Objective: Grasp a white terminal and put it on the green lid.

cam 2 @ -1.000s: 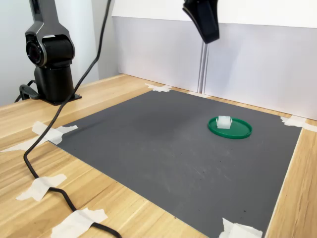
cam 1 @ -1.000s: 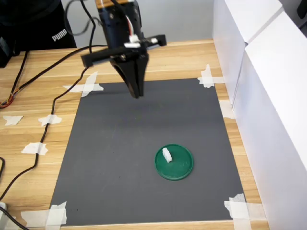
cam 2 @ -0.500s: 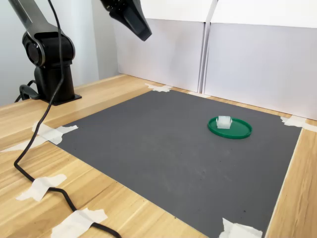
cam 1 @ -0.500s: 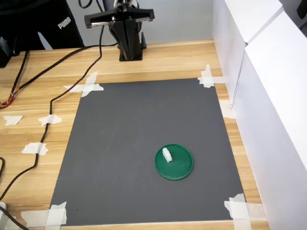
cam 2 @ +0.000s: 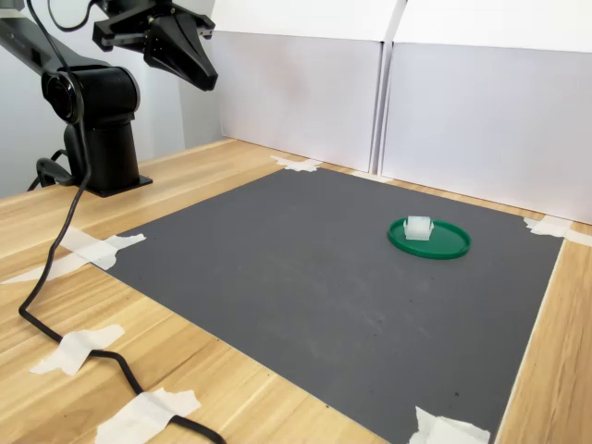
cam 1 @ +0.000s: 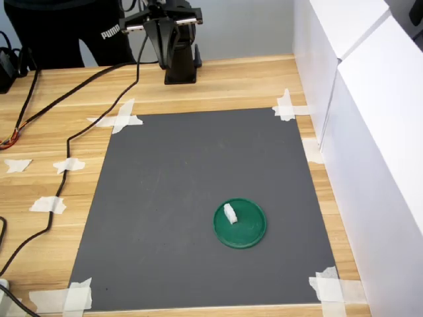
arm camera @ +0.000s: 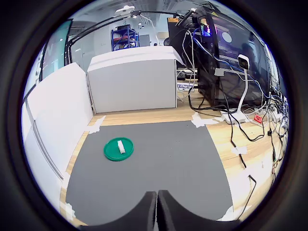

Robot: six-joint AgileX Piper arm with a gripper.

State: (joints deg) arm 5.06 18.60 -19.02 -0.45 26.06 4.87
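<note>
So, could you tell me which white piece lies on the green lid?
The white terminal, a small block on the green lid; the tape pieces lie flat on the wood.

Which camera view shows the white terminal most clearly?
The second exterior view shows the white terminal largest, from the side, standing on the green lid. The first exterior view shows it from above, smaller, toward the lid's left edge. In the wrist view it is only a tiny white speck.

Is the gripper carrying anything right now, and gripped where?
Nothing. The gripper is shut and empty; the white terminal sits on the green lid.
</note>
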